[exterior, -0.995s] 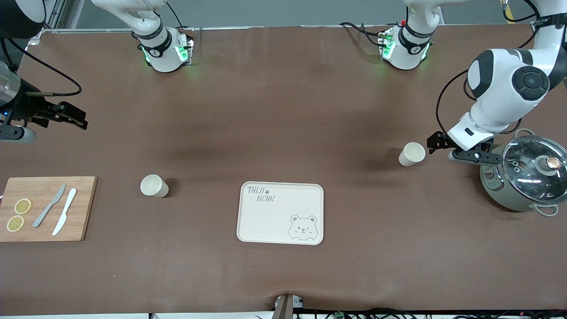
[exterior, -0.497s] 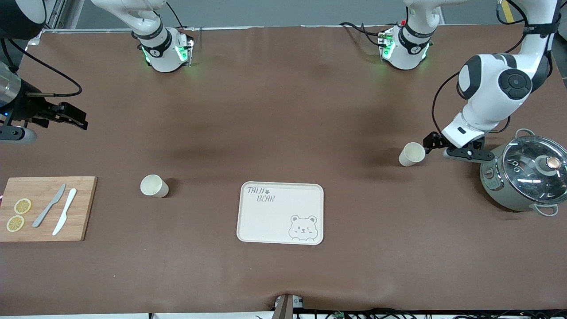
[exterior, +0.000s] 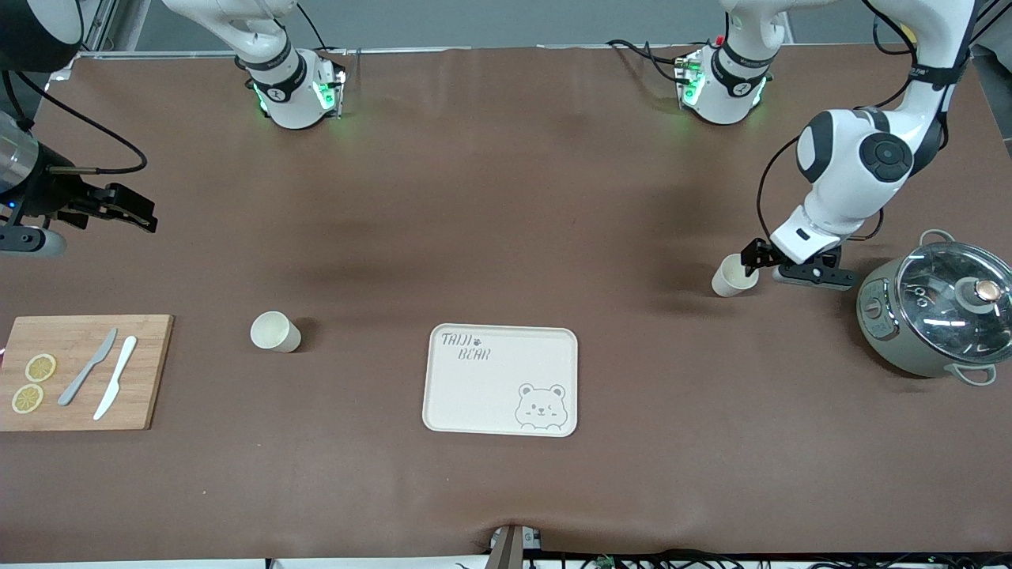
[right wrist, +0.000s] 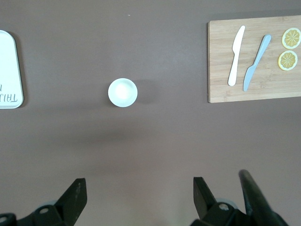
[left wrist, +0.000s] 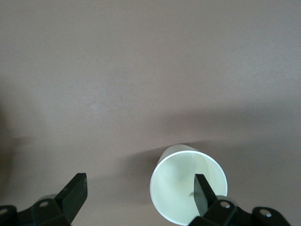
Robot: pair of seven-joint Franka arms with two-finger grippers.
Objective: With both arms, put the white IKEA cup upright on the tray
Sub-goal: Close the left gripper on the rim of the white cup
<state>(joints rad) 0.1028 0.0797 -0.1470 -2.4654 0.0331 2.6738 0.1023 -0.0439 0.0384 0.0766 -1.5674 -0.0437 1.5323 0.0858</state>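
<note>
Jaws of both grippers gape wide, holding nothing; left gripper (exterior: pixel 760 265) over an empty cup (exterior: pixel 730 276).

Right and left pincer (left wrist: pixel 138 190) bodies, both cut off at frame edge.

Wooden cutting board (exterior: pixel 81 371) sits at the right arm's end of the bench (exterior: pixel 506 197), carrying two lemon slices (exterior: pixel 33 382), a grey knife (exterior: pixel 88 367) and a white knife (exterior: pixel 115 377) lying side by side. Grey-green pot (exterior: pixel 931 316) with a glass lid (exterior: pixel 955 302) and copper-coloured knob (exterior: pixel 986 291) stands at the left arm's end. Brown covering over the whole bench.
</note>
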